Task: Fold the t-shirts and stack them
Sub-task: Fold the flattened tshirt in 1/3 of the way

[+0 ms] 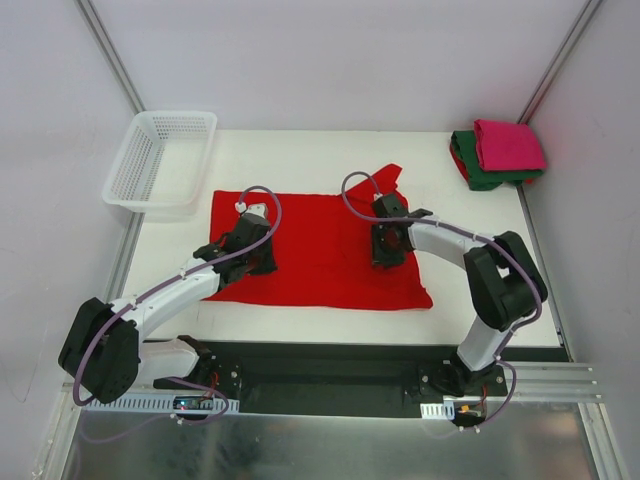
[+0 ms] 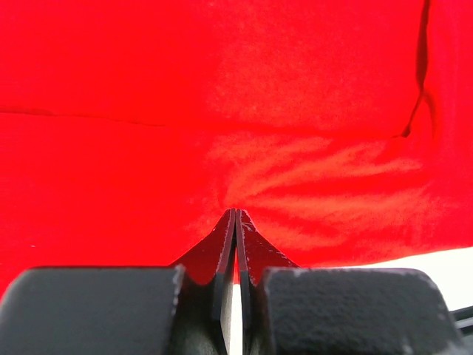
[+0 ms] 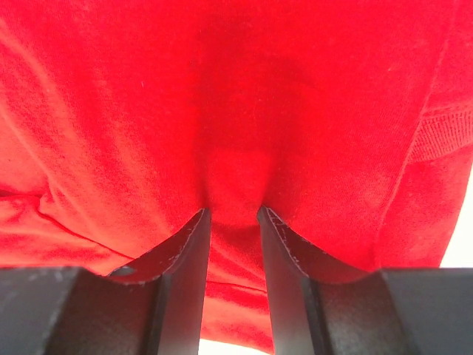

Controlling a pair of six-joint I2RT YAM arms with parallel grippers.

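Note:
A bright red t-shirt (image 1: 320, 250) (image 2: 222, 89) (image 3: 236, 96) lies spread flat on the white table (image 1: 300, 150), one sleeve sticking up at its far edge. My left gripper (image 1: 258, 258) (image 2: 236, 213) stands over the shirt's left part, shut, its tips hovering above the cloth. My right gripper (image 1: 388, 250) (image 3: 231, 213) is on the shirt's right part, its jaws partly closed round a bunched fold of red cloth. A folded magenta-pink t-shirt (image 1: 508, 145) rests on a folded dark green t-shirt (image 1: 480, 172) at the far right corner.
A white mesh basket (image 1: 150, 205) stands at the far left, partly off the table's edge. Grey walls close in the table on the left, back and right. The arms' bases sit on a black rail along the near edge.

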